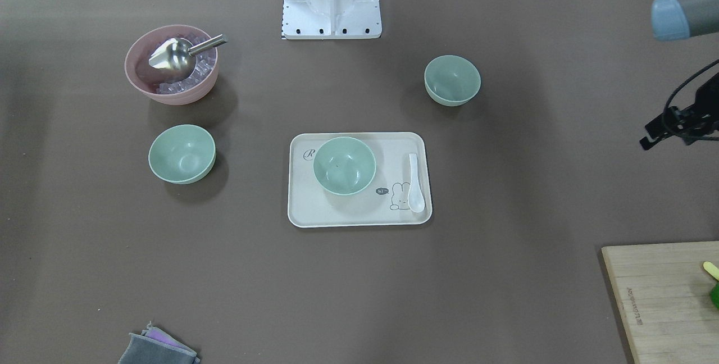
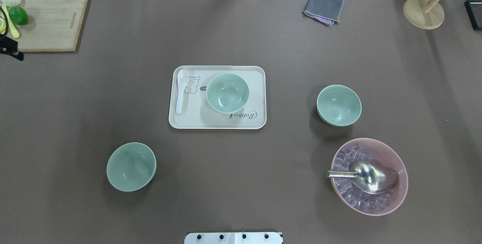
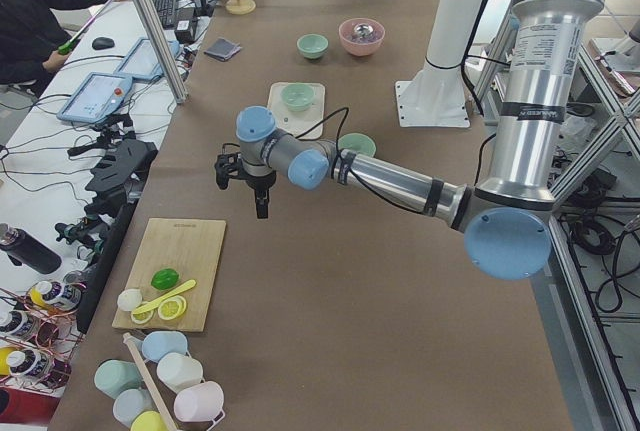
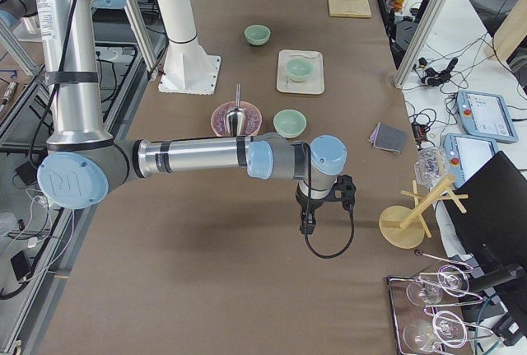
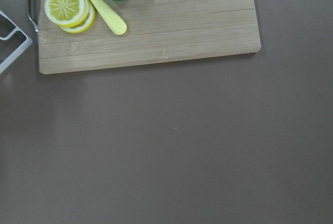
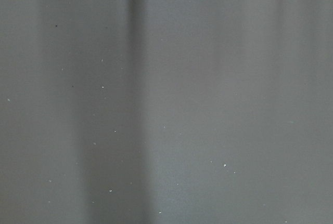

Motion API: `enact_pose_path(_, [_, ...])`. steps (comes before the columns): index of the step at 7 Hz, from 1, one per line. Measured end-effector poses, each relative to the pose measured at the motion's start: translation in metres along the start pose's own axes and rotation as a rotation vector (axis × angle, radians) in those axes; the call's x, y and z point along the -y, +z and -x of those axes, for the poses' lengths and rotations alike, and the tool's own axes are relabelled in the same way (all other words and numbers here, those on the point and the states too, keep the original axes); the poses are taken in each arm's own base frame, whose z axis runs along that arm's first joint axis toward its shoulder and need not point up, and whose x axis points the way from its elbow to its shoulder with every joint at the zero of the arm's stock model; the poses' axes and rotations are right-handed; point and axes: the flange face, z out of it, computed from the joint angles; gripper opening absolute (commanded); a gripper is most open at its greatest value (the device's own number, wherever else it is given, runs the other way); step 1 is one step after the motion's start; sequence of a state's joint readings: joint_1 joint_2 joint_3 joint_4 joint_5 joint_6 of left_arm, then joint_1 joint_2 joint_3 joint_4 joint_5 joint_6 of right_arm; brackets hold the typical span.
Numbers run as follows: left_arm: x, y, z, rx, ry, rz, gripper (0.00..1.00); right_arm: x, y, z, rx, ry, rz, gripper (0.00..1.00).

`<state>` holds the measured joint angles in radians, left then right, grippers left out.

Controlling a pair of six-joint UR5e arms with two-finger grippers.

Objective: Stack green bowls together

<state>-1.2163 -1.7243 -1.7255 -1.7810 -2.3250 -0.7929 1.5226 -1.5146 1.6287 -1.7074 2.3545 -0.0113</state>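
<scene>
Three pale green bowls stand apart and upright. One green bowl (image 2: 227, 93) (image 1: 344, 165) sits on the cream tray (image 2: 196, 118). A second green bowl (image 2: 131, 166) (image 1: 452, 80) is on the table on my left side. The third green bowl (image 2: 339, 105) (image 1: 181, 153) stands beside the pink bowl. My left gripper (image 1: 647, 140) (image 3: 262, 206) hangs far out by the cutting board, only partly in view, and it is open. My right gripper (image 4: 306, 225) hovers over bare table near the wooden stand, seen only from the side. It is open too.
A pink bowl (image 2: 389, 153) holds ice and a metal scoop (image 2: 371, 176). A white spoon (image 2: 180, 90) lies on the tray. At the far left is a cutting board (image 2: 49, 22) with lime and lemon slices. A grey cloth (image 2: 323, 7) and a wooden stand (image 2: 423, 12) are at the far edge.
</scene>
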Motion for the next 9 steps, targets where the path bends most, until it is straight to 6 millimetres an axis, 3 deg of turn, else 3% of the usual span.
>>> enact_pose_path(2, [-0.013, 0.01, -0.092, -0.114, 0.061, 0.029, 0.98, 0.001, 0.004, 0.004, -0.001, -0.008, 0.009, 1.0])
enact_pose_path(5, [-0.065, 0.049, -0.164, -0.126, 0.277, -0.062, 0.98, 0.002, 0.004, 0.012, 0.002, -0.022, 0.008, 1.0])
enact_pose_path(7, [-0.094, 0.058, -0.174, -0.123, 0.321, -0.056, 0.98, 0.002, 0.002, 0.019, 0.004, -0.036, 0.002, 1.0])
enact_pose_path(9, [-0.111, 0.067, -0.15, -0.095, 0.342, -0.023, 0.98, 0.003, -0.001, 0.032, 0.014, -0.058, -0.003, 1.0])
